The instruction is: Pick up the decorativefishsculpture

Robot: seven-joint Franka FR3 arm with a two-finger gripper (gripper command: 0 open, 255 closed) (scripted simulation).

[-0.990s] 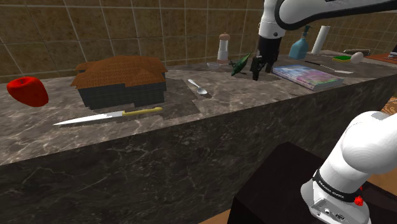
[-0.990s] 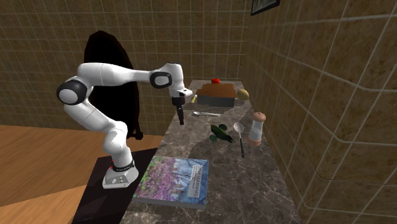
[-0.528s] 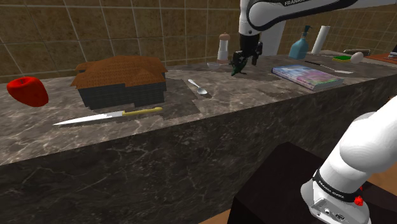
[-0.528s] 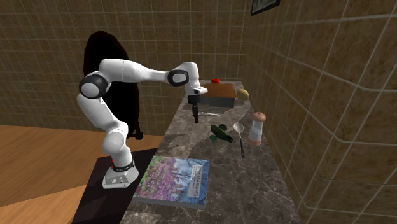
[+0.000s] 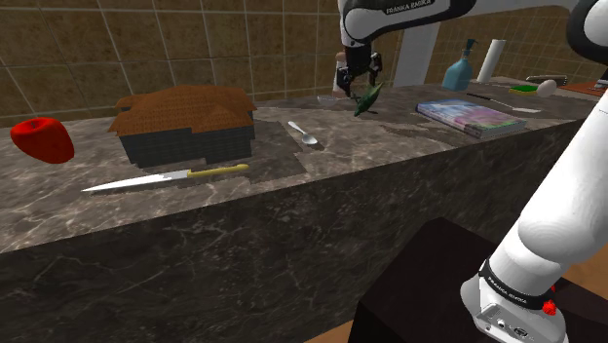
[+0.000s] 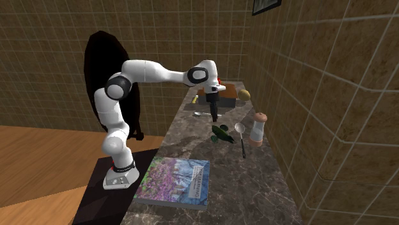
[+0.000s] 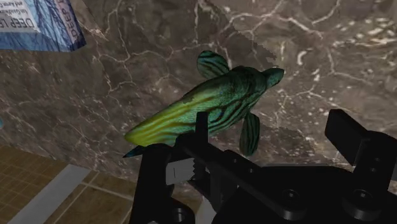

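Dark veined stone counter (image 5: 409, 132), brown tiled walls (image 5: 97, 49); gripper (image 6: 215, 117) open near green striped fish sculpture (image 7: 216, 105).

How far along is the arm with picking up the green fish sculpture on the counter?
Done: the approach. The pincer hangs close above the fish sculpture. In hand: lining up, with the fingers open and touching nothing. Left: lower around the fish, which lies on the counter, then close on it and lift.
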